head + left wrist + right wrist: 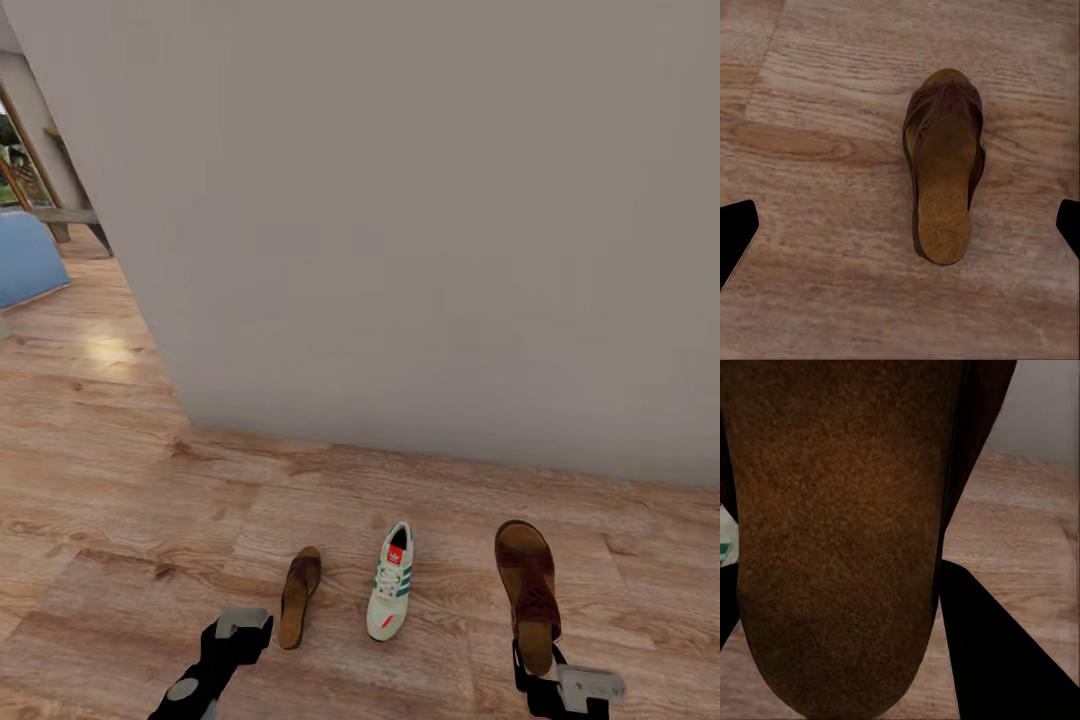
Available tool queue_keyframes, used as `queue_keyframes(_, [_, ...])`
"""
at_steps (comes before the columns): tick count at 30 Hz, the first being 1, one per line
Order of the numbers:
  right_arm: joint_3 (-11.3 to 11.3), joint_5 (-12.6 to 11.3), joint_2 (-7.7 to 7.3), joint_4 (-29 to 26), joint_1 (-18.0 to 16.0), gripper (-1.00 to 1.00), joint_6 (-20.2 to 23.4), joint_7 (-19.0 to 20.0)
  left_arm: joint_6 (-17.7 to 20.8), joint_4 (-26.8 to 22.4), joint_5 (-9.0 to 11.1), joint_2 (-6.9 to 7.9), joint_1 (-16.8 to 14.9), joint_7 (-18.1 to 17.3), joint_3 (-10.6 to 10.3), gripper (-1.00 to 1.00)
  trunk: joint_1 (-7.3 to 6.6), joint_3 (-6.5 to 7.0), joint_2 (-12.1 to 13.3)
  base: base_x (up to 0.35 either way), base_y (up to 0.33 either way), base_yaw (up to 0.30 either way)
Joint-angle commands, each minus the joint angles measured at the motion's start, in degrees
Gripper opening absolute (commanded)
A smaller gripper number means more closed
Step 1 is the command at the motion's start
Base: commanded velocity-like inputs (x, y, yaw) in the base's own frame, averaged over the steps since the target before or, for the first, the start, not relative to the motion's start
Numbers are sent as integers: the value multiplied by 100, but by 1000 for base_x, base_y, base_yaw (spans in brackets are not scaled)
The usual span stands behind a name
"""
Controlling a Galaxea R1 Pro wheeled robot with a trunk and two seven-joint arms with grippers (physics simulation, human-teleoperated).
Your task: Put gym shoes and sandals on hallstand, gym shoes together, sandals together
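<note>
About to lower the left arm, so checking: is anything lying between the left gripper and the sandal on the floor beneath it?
Nothing visible does. In the left wrist view the sandal lies flat on bare corridor floor, between the open left gripper's fingertips. The gym shoe sits apart, to its right.

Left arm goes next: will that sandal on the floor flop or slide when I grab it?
The sandal looks thick-soled, so it is probably stiff, not floppy. It lies flat on smooth wood floor, so a nudge may slide it. The open left gripper hangs over it.
</note>
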Motion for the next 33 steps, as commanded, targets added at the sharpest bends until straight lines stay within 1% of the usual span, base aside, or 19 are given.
queue_keyframes(1, [-8,43,3,-118,1,-100,0,-8,151,18,15,-17,-137,-14,6,100,0,-4,-1,1,0,-7])
queue_keyframes(2, [-11,43,2,-377,1,-100,19,49,464,37,12,-41,-385,7,0,100,0,-4,-1,1,0,-5])
queue_keyframes(3, [-14,44,-3,-959,1,-100,153,234,985,56,13,-81,-820,30,-9,100,0,-4,-1,0,0,-2])
queue_keyframes(4, [-16,44,-3,-1104,1,-100,224,290,1081,58,16,-93,-918,34,-11,100,0,-4,-1,0,0,-1])
queue_keyframes(5, [-19,44,-4,-1391,1,-100,416,408,1230,62,15,-122,-1103,41,-14,100,0,-4,-1,0,0,0])
queue_keyframes(6, [-37,38,-11,-2075,1,-100,1116,752,1433,81,6,-179,-1532,66,-18,100,0,-4,-1,0,0,0])
queue_keyframes(7, [-40,37,-12,-2189,1,-100,1275,833,1454,86,4,-185,-1595,83,-19,100,0,-4,-1,0,0,0])
queue_keyframes(9, [-51,36,-13,-2488,1,-100,1849,1180,1503,96,3,-194,-1752,267,-20,100,0,-4,-1,0,0,0])
queue_keyframes(10, [-54,36,-14,-2570,1,-100,2037,1329,1515,99,4,-196,-1792,401,-20,100,0,-4,-1,0,0,0])
queue_keyframes(14, [-58,42,-14,-2725,1,-100,2312,1581,1502,60,-4,-192,-1820,667,-35,100,0,-4,-1,0,0,0])
queue_keyframes(16, [-59,43,-16,-2820,1,-100,2355,1613,1488,58,-17,-191,-1807,690,-43,100,0,-4,-1,0,0,0])
queue_keyframes(19, [-56,43,-21,-2978,1,-100,2386,1637,1470,65,-28,-191,-1798,707,-125,100,0,-4,-1,22,0,0])
queue_keyframes(22, [-52,44,-18,-3044,1,-100,2402,1644,1473,79,-32,-190,-1797,712,-184,100,0,-4,-1,204,0,-55])
queue_keyframes(25, [-50,44,-15,-3067,1,-100,2408,1647,1464,81,-28,-190,-1795,714,-193,100,0,-4,-1,225,0,-203])
queue_keyframes(30, [-51,44,-15,-3075,1,-100,2410,1648,1443,8,-25,-187,-1792,706,-204,100,0,-4,-1,35,0,-281])
queue_keyframes(33, [-51,44,-15,-3075,1,-100,2411,1648,1442,-3,-26,-181,-1788,706,-217,100,0,-4,-1,10,0,-175])
